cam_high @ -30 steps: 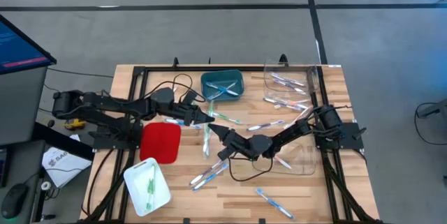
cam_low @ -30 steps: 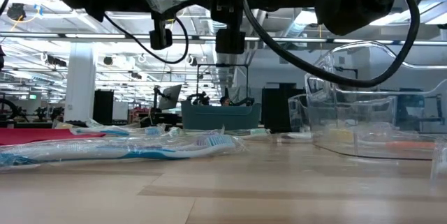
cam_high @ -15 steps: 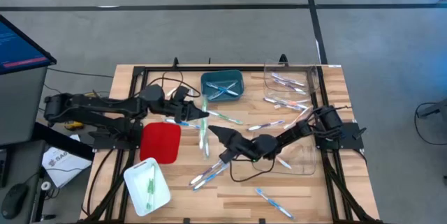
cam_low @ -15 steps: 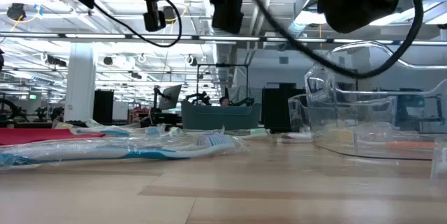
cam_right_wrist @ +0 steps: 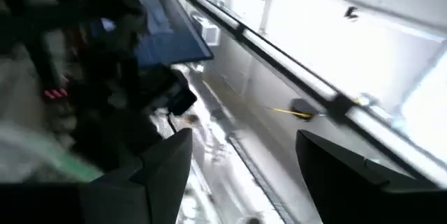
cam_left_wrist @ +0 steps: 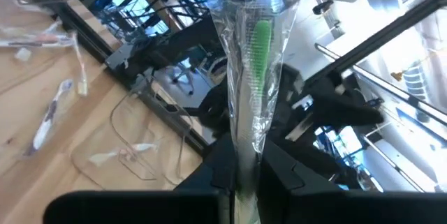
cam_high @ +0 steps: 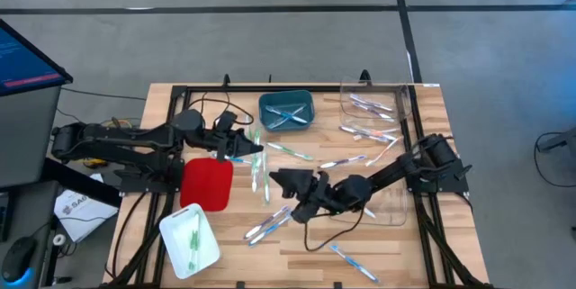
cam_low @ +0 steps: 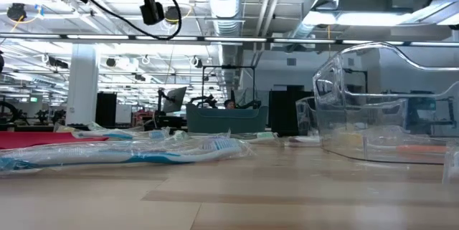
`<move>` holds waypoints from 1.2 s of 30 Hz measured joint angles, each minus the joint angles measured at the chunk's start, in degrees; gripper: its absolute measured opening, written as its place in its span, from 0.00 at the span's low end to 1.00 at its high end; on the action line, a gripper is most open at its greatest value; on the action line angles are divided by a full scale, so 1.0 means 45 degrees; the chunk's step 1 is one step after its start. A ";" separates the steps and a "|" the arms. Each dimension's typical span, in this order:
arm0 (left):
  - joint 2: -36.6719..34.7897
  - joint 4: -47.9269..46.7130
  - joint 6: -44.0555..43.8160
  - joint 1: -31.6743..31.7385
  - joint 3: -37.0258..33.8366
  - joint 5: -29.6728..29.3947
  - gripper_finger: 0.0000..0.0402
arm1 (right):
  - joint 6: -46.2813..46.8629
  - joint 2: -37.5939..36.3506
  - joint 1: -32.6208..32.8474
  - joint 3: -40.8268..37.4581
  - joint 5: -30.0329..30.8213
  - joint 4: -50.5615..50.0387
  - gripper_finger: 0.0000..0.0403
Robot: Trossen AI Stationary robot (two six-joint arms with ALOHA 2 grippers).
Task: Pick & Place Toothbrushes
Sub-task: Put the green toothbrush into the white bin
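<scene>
Wooden table (cam_high: 297, 257): bare boards along the near edge, open strip between the red tray (cam_high: 206, 183) and the clear bin (cam_high: 389, 206). Teal bin (cam_high: 286, 112) near the far edge holds toothbrushes. White tray (cam_high: 189, 239) at near-left corner holds green ones.

Left gripper (cam_high: 256, 149) clamped on a wrapped green toothbrush (cam_left_wrist: 260, 42), raised beside the red tray. Right gripper (cam_high: 277, 179) mid-table, fingers spread, holding nothing.

Loose toothbrushes (cam_high: 270, 224) scattered centre and right. No legible writing on the table.
</scene>
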 joint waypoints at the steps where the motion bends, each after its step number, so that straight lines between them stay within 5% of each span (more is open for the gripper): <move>1: -0.0041 -0.0013 0.0014 -0.0033 -0.0093 0.0000 0.04 | 0.0633 -0.0218 0.0058 0.0053 0.0052 -0.0674 0.62; 8: -0.0190 -0.0161 0.0019 -0.0058 -0.0472 0.0000 0.04 | 0.7092 -0.2447 0.0113 0.0593 0.0155 -0.8321 0.62; 14: -0.0206 -0.0126 0.0023 -0.0058 -0.0481 -0.0002 0.04 | 1.2054 -0.3890 -0.0380 0.0903 -0.1368 -1.1755 0.62; 23: -0.0204 -0.1803 -0.1017 -0.0932 -0.0481 -0.1067 0.04 | 1.6441 -0.5532 -0.1555 0.0903 -0.6012 -1.4383 0.62; 36: -0.0994 -0.5328 -0.3580 -0.4660 -0.0481 -0.5097 0.04 | 1.8458 -0.5782 -0.3593 0.0345 -1.0087 -1.4046 0.62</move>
